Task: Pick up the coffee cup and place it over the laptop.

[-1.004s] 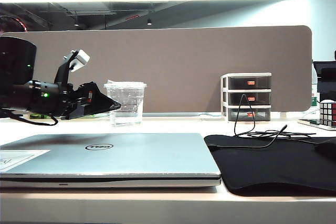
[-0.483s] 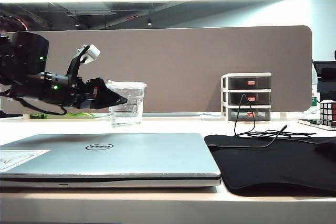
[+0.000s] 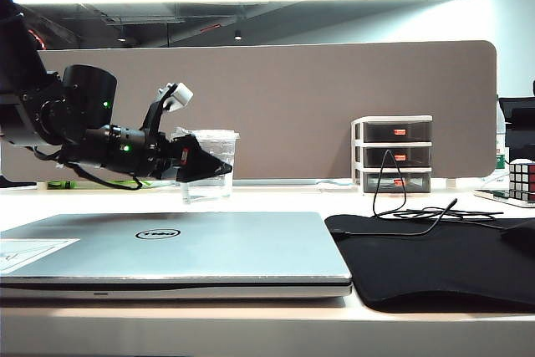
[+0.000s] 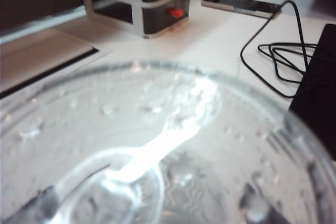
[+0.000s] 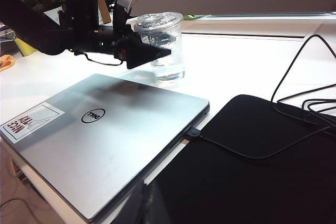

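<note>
— How far is it with the task?

— Not far, I think. The coffee cup point(image 3: 209, 165) stands on the white table point(image 5: 236, 66), just past the far edge of the laptop point(image 3: 175, 248). The left gripper point(image 3: 219, 169) is at the cup with its jaws wide apart, and the cup fills its wrist view. I see no grip yet.

— And the right gripper?

— It is shut and holds nothing.

— What is left?

— Closing on the cup, lifting it, and setting it on the laptop lid, beside the gripper on the near side.
</note>
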`<state>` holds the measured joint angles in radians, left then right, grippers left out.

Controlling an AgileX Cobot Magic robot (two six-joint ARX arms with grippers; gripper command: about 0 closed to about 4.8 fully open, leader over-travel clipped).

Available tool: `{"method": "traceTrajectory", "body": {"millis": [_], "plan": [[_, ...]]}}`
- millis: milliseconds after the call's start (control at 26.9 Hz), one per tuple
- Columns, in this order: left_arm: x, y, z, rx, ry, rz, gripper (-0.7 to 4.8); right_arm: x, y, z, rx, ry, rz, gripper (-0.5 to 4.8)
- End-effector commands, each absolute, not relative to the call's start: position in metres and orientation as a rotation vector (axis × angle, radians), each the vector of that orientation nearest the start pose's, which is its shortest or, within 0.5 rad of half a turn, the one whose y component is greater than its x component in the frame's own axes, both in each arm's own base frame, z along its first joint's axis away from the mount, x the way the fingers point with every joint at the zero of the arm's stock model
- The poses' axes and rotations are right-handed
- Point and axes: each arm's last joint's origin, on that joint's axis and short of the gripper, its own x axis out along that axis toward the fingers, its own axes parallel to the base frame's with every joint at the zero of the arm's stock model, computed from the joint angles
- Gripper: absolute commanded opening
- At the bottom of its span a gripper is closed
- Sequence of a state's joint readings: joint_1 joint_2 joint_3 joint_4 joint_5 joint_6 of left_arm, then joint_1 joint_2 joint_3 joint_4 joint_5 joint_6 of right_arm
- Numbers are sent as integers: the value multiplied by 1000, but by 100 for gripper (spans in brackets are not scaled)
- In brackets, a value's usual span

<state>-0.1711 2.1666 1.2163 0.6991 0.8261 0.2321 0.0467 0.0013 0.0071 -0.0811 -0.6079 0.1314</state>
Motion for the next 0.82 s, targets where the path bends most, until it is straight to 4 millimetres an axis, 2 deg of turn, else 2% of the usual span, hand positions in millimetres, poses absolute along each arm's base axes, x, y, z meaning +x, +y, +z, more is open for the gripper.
{"method": "traceTrajectory", "body": {"millis": [37,186,260,297,409,446,483,632,818], "plan": [[436,-98,140,133,110,-1012,479,91,21,157,145,111,649,-6],[436,-98,140,132,111,-1012,479,91,21,157,145,111,647,-6],[436,-98,140,133,110,-1012,409,91,21,157,145,111,647,-6],[436,-98,140,133,111,-1012,391,91,21,157,145,111,647,-6],[436,-98,140,134,109,-1011,387,91,21,157,145,111,646,-6],[436,-98,140,133,110,-1011,333,91,21,157,145,111,646,-6],[436,-98,140,133,109,-1011,306,91,21,157,145,111,646,-6],[435,-97,146,139,91,-1013,306,91,21,157,145,111,647,-6],[429,-96,176,146,71,-1012,306,91,21,157,145,111,646,-6]]}}
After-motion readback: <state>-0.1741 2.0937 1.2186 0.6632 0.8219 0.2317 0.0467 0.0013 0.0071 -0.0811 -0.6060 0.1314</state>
